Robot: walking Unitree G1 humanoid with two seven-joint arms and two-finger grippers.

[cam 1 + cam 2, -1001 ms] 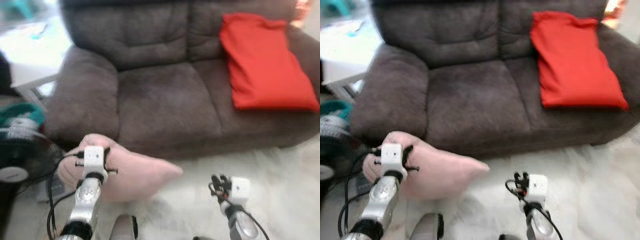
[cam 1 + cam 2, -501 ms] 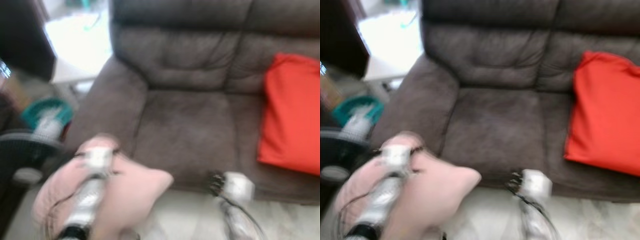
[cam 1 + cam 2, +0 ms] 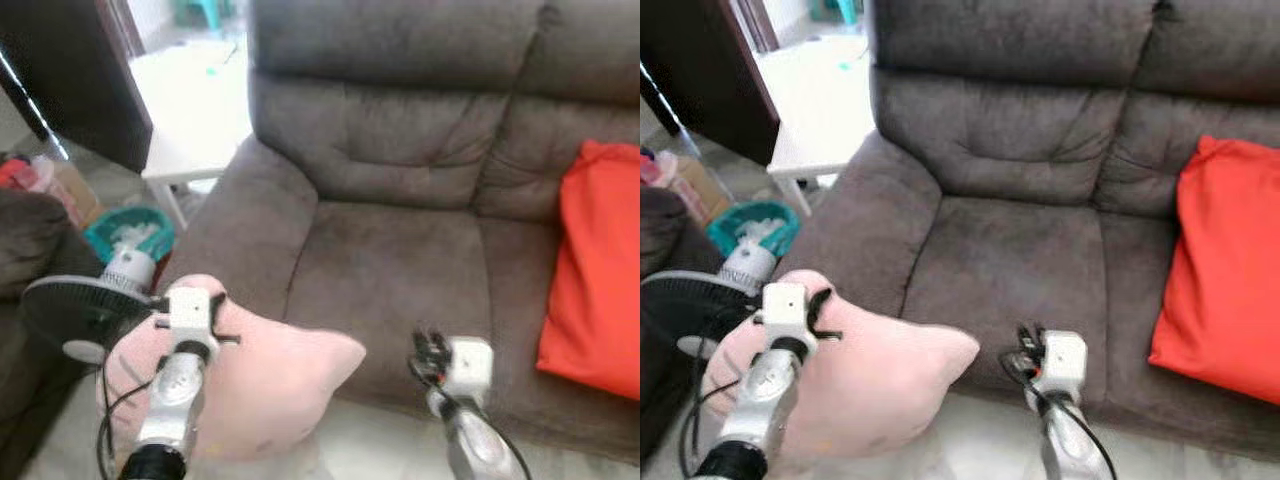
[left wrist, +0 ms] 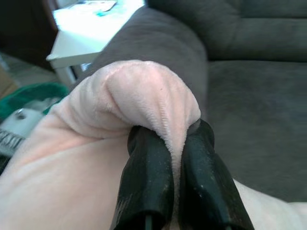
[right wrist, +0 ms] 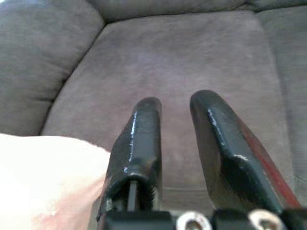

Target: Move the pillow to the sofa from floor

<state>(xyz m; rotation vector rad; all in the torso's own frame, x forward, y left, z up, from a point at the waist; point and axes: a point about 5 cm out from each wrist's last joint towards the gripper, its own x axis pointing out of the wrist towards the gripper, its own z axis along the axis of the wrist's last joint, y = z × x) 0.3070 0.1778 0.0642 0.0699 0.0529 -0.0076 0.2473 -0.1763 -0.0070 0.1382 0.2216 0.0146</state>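
Pinched shut on a fold of the pink pillow [image 4: 120,110], the left pincer [image 4: 175,143] had its two black fingers [image 4: 148,172] pressed together with only a ridge of plush fabric between them, and the rest of the cushion bulged out below and to both sides of the grip. Beyond it and to its left stood a fan [image 3: 85,315], a teal bin [image 3: 130,232] and a white tabletop [image 3: 195,120]; just ahead of it rose the rounded arm of the dark brown sofa [image 3: 390,260]. The pillow was held up in front of that arm, short of the seat, so the step in hand looked like the carry to the sofa, with the lift from the floor apparently done. The next move would call for raising the pillow over the front edge and bringing it forward and rightward above the seat cushion before letting go. To the right, the right pincer [image 5: 175,129] hovered with its fingers parted by a moderate gap, holding nothing, the seat cushion ahead of it and a corner of the pillow beside it. Farther right again, a red pillow [image 3: 600,290] lay on the sofa.
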